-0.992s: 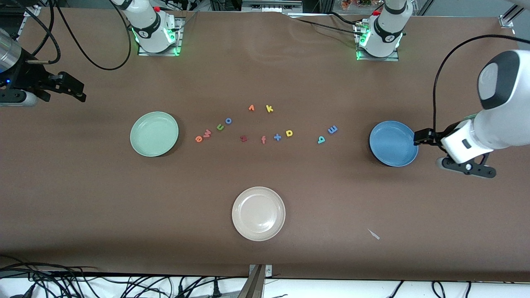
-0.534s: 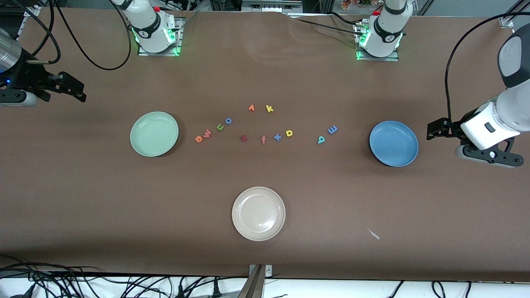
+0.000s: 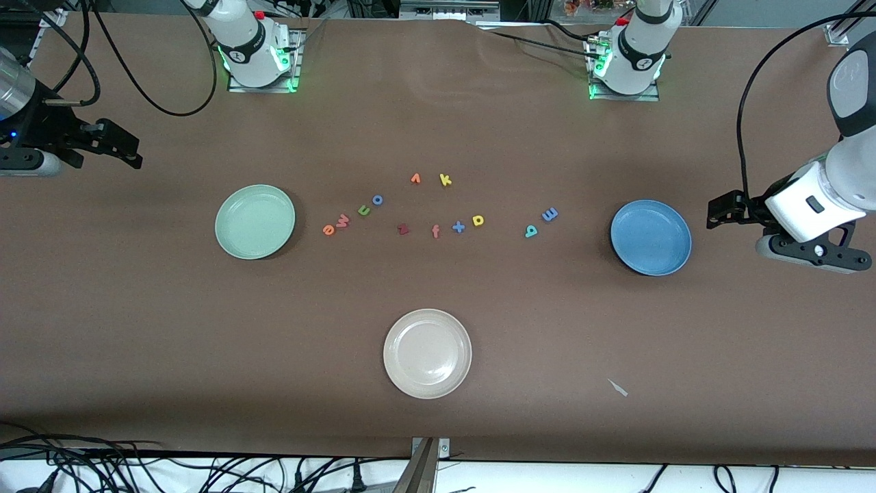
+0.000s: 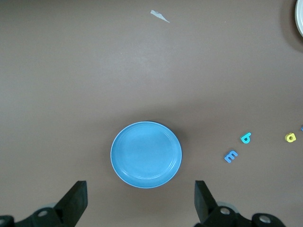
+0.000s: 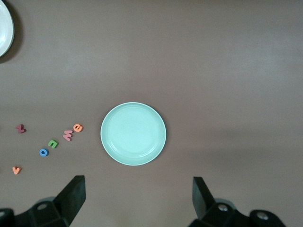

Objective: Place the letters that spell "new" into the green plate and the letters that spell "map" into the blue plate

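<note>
two plates sit empty on my counter [image 3: 438, 424]: the green plate [image 3: 254, 221] toward my right arm's end, the blue plate [image 3: 650, 237] toward my left. my left hand [image 3: 718, 211] hangs wide open, empty, at the blue plate's three o'clock; my right hand [image 3: 126, 152] waits open, empty. between the plates lie e [image 3: 328, 229], w [image 3: 342, 220], n [image 3: 363, 210], p [image 3: 478, 220], a [image 3: 531, 231], m [image 3: 549, 214].

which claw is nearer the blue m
Left. The left claw hangs past the blue plate at the left arm's end, with the blue m just beside that plate. The right claw waits past the green plate.
</note>
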### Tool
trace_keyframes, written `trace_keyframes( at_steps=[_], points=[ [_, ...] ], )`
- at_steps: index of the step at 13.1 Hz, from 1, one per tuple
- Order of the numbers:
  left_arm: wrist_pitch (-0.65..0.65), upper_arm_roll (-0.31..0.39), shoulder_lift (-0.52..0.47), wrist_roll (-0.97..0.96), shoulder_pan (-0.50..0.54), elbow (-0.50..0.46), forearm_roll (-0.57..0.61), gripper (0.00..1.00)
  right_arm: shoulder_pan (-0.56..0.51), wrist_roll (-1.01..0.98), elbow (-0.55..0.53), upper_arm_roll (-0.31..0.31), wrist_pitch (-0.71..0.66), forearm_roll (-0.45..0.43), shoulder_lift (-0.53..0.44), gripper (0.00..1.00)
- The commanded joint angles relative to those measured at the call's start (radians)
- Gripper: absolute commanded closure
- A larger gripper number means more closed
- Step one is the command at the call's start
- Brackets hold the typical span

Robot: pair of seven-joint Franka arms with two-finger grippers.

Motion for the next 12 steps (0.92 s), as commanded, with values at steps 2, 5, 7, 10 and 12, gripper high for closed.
trace_keyframes(
  at_steps=[2, 5, 7, 10, 12],
  points=[
    [0.028, -0.002, -0.05, 0.018, 0.01, -0.061, -0.036, 0.01, -0.001, 0.011, -0.006, 0.003, -0.002, 0.009, -0.009, 0.0],
    [0.024, -0.002, -0.047, 0.024, 0.01, -0.061, -0.036, 0.01, -0.001, 0.011, -0.006, 0.003, -0.002, 0.009, -0.009, 0.0],
    [0.024, -0.002, -0.046, 0.025, 0.01, -0.061, -0.036, 0.01, -0.001, 0.011, -0.006, 0.003, -0.002, 0.009, -0.009, 0.0],
    [0.024, -0.002, -0.043, 0.025, 0.01, -0.061, -0.036, 0.01, -0.001, 0.011, -0.006, 0.003, -0.002, 0.009, -0.01, 0.0],
    [0.024, -0.002, -0.043, 0.025, 0.008, -0.061, -0.036, 0.01, -0.001, 0.011, -0.006, 0.003, -0.002, 0.009, -0.01, 0.0]
  ],
)
